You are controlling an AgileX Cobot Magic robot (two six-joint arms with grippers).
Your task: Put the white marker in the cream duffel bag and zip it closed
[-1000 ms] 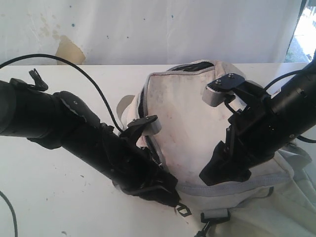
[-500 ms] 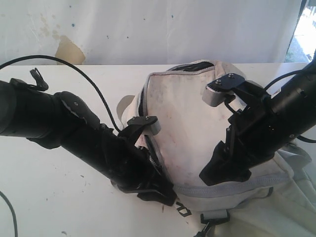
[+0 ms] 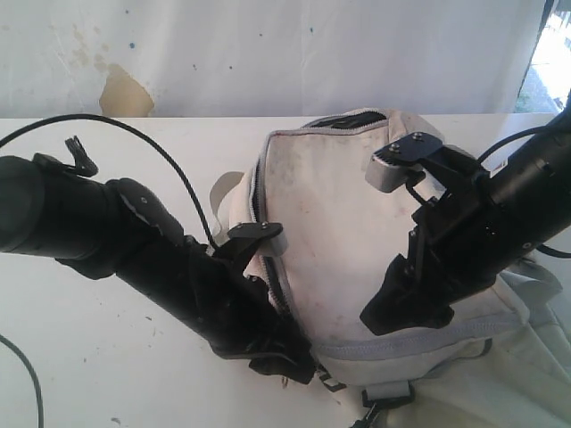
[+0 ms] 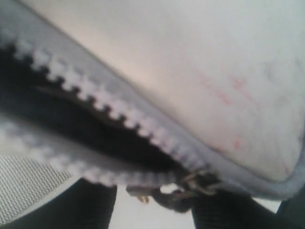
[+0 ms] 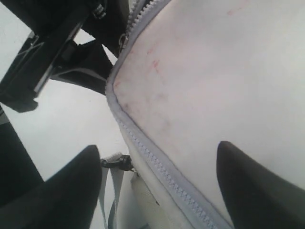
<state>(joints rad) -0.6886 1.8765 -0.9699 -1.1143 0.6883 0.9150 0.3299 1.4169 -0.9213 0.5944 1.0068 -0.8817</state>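
cream duffel bag [image 3: 339, 223]: on tabletop [image 3: 89, 374], left-side zipper [image 4: 95, 102] partly open
left end effector [image 4: 155, 202]: apart, zipper pull [image 4: 190, 183] in the gap
right end effector [image 5: 157, 152]: wide apart, over bag's near edge

Finding the cream duffel bag [image 3: 339, 223] lying on the table [image 3: 107, 357], spreading from centre toward 4 o'clock. Tracing its zipper [image 3: 257, 192] running along the bag's 9 o'clock edge. Placing the left gripper [image 3: 287, 361] at the bag's 7 o'clock corner, just beside the zipper pull [image 4: 195, 183]. Placing the right gripper [image 3: 403, 314] over the bag's top, toward 5 o'clock. Spotting a strap clip [image 3: 385, 392] sitting at the bag's 6 o'clock edge.
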